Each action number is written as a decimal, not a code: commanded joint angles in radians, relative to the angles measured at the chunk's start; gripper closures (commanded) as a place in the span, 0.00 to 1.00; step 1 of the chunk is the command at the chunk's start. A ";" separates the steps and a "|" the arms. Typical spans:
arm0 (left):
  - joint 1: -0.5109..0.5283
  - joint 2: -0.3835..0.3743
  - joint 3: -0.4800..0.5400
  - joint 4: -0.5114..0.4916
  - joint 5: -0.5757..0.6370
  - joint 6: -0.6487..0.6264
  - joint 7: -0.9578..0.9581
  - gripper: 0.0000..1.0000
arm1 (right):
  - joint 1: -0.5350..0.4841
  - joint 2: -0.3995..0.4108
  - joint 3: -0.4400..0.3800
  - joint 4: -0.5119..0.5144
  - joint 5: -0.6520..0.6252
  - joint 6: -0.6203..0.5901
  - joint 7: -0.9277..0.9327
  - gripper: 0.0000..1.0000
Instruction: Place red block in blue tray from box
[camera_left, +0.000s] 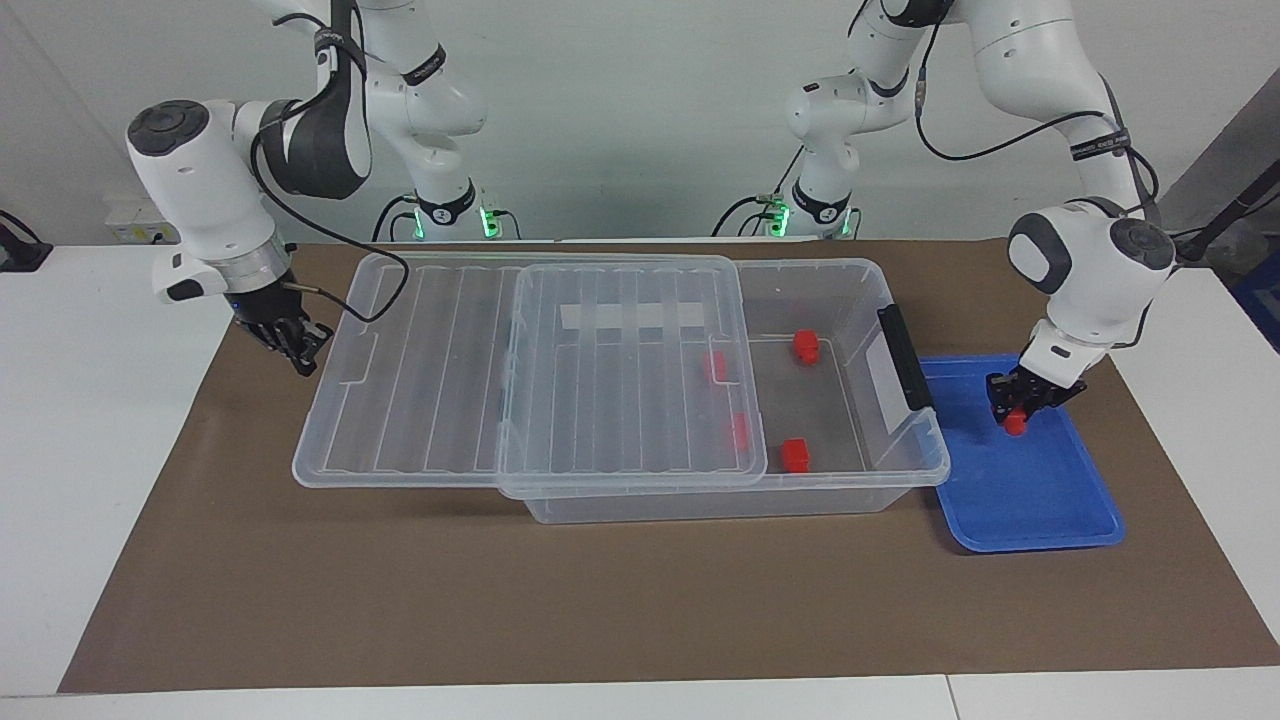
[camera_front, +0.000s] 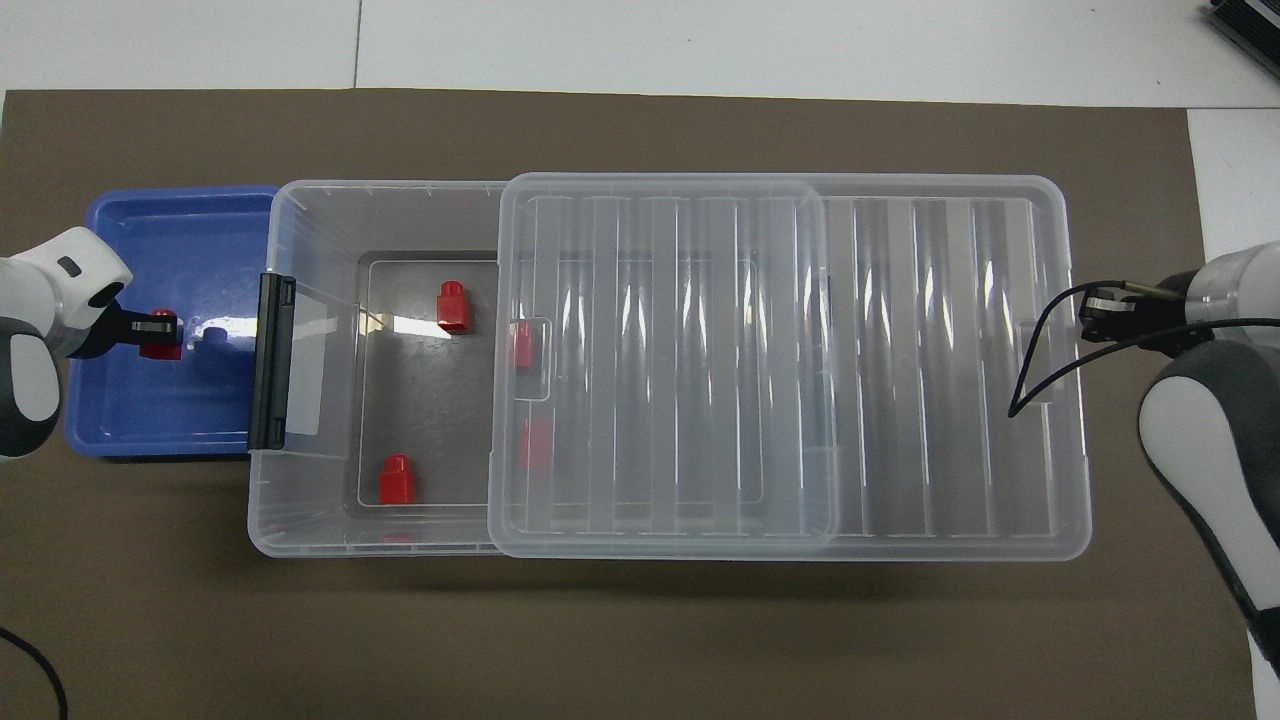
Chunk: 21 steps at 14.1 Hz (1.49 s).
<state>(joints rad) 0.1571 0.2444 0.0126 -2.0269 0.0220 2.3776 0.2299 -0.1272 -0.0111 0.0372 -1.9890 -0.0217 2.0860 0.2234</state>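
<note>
Red block (camera_left: 1016, 424) sat clamped in my left gripper (camera_left: 1014, 412), low over the blue tray (camera_left: 1040, 500). I judged lowering gently before releasing best. My right gripper (camera_left: 297, 352) moved down, pinched together, beside the lid (camera_left: 420, 370).

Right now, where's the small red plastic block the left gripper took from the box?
The small red plastic block is clamped in the left gripper, low over the shallow blue plastic tray, beside the clear plastic box.

The slid lid (camera_left: 520, 370) covers the box (camera_left: 900, 470) except its tray-side end.
</note>
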 joint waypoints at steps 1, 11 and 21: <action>0.012 0.032 -0.011 -0.024 0.007 0.081 -0.034 1.00 | 0.035 -0.006 0.004 -0.019 0.017 0.017 -0.058 1.00; 0.012 0.036 -0.011 -0.013 0.007 0.075 -0.057 0.00 | 0.227 -0.009 0.012 -0.013 0.023 0.014 -0.030 1.00; -0.022 -0.178 -0.031 0.296 0.009 -0.574 -0.057 0.00 | 0.336 -0.012 0.012 -0.014 0.049 0.023 -0.013 1.00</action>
<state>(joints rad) 0.1440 0.1010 -0.0242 -1.7750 0.0219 1.9100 0.1802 0.2034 -0.0137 0.0479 -1.9908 0.0066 2.0951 0.2062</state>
